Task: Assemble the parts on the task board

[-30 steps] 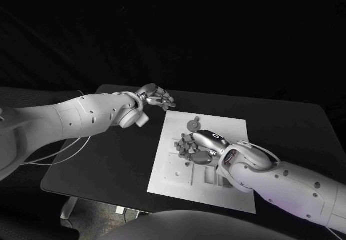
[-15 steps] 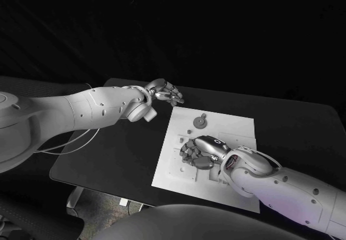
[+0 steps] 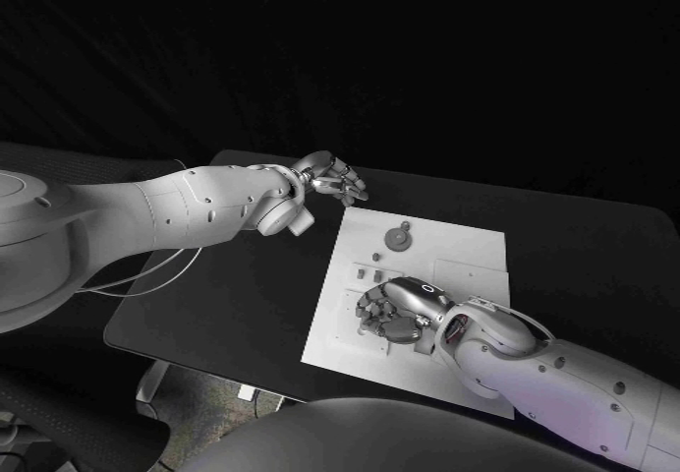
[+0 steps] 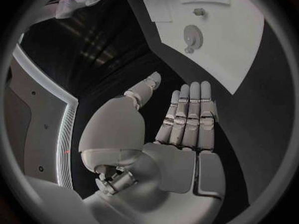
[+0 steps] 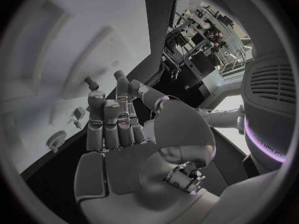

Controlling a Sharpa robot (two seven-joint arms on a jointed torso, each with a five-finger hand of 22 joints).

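The white task board [image 3: 454,246] lies in the middle of the black table. A round gear part [image 3: 397,237] lies flat near its far end, with small parts [image 3: 378,260] just nearer; the gear [image 4: 192,35] also shows in the left wrist view. My right hand [image 3: 394,313] is low over the board's middle, fingers pointing down at it. In the right wrist view its thumb and fingers [image 5: 112,119] pinch a small part over the board. My left hand [image 3: 329,179] hovers by the board's far left corner, fingers [image 4: 190,114] straight and together, holding nothing.
The board has shallow recesses and slots [image 3: 461,267] on its right half. Black table [image 3: 227,295] stretches to the left of the board, and its near edge [image 3: 212,369] is close to the board's front corner.
The camera has shifted. My right hand has slid over the board toward its near edge. My left hand keeps its place by the far left corner.
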